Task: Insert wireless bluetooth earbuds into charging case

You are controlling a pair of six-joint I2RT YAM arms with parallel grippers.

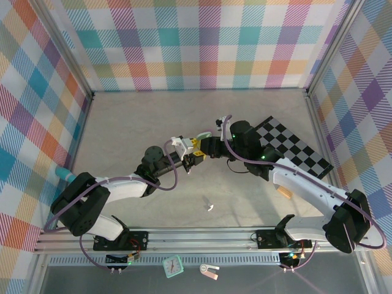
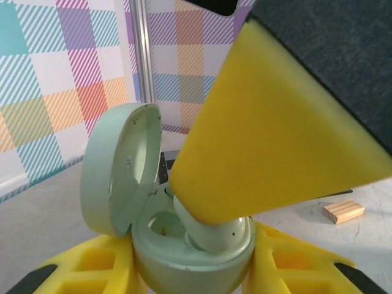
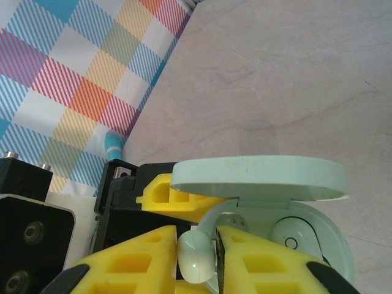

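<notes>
Mint-green charging case (image 2: 184, 263): is being held upright above the middle of the table (image 1: 153, 116), with its lid (image 2: 116, 171) standing swung open on the left in the left wrist view.
Left gripper (image 2: 193, 278): is being clamped on the case's lower body. The yellow fingers (image 2: 92, 269) are pressing against both of its sides, with the jaws standing only as wide as the case.
Right gripper (image 3: 215, 248): is being used to pinch a mint earbud (image 3: 196, 262). The jaws are standing nearly together, with only the bud's round head between the yellow fingertips.
Earbud position: is being held just above the open case, not yet seated in a well.
Meeting place: the two grippers are being held tip to tip over the table's centre, the left arm reaching from near left and the right arm from near right.
Checkerboard (image 1: 294, 147): is lying flat at far right, behind the right arm.
Wooden block (image 1: 283, 192): is lying on the table at near right, well apart from the case.
White piece (image 1: 210, 208): is lying on the table nearer than the grippers — too small to be identified.
</notes>
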